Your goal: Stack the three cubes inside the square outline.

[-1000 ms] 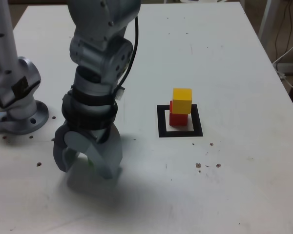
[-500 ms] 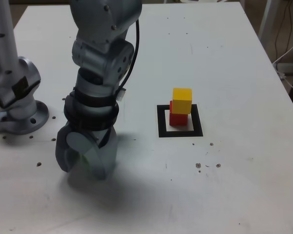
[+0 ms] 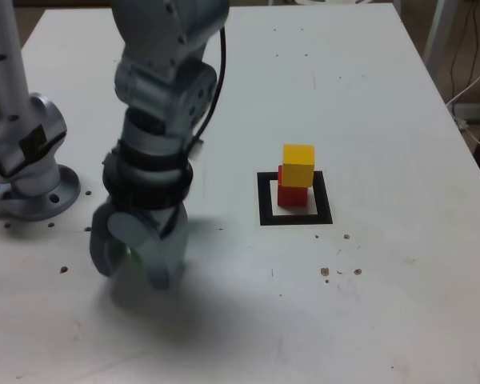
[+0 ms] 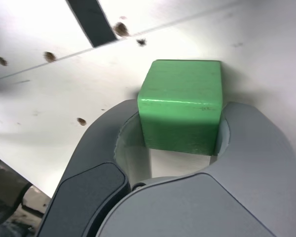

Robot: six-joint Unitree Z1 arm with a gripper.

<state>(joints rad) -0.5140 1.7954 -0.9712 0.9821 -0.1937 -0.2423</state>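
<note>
My gripper [image 4: 181, 112] is partly open, its jaws closed onto the sides of the green cube [image 4: 180, 98], which I have hold of between them. Whether it touches the table [image 3: 392, 280], I cannot tell. Inside the black outline [image 3: 265, 200] stands the red cube [image 3: 292, 197], with the yellow cube [image 3: 298, 166] on top of it. That pair is well apart from me, towards the exterior view's right.
</note>
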